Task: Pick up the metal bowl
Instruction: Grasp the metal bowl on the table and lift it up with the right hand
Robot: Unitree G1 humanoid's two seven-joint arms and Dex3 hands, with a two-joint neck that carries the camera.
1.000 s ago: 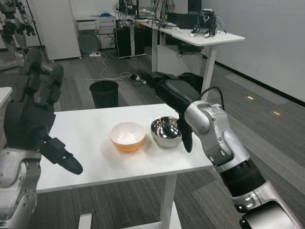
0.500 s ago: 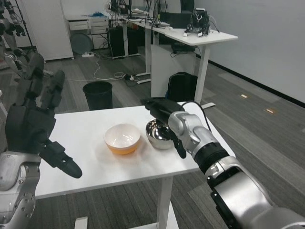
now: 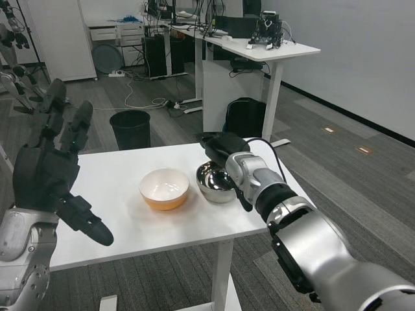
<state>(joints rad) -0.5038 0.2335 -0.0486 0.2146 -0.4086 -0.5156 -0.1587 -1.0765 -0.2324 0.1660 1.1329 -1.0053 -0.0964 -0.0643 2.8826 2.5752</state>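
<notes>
The shiny metal bowl (image 3: 214, 183) stands on the white table (image 3: 123, 175), just right of an orange bowl with a white inside (image 3: 165, 188). My right hand (image 3: 225, 154) lies over the metal bowl's far right rim. Its fingers reach across the back edge and its thumb (image 3: 245, 198) hangs down beside the bowl's right side. The fingers are spread and no firm grip shows; the bowl sits flat on the table. My left hand (image 3: 48, 178) is raised at the left over the table's near edge, fingers spread, holding nothing.
A black waste bin (image 3: 131, 128) stands on the floor behind the table. A dark bag (image 3: 246, 118) sits by a white desk (image 3: 259, 48) farther back, with cables on the floor. The table's right edge is close to the metal bowl.
The view has shifted. My right hand has come in from the bowl's right side and settled over its far rim, the forearm swinging nearer to me. The bowls and the left hand have stayed in place.
</notes>
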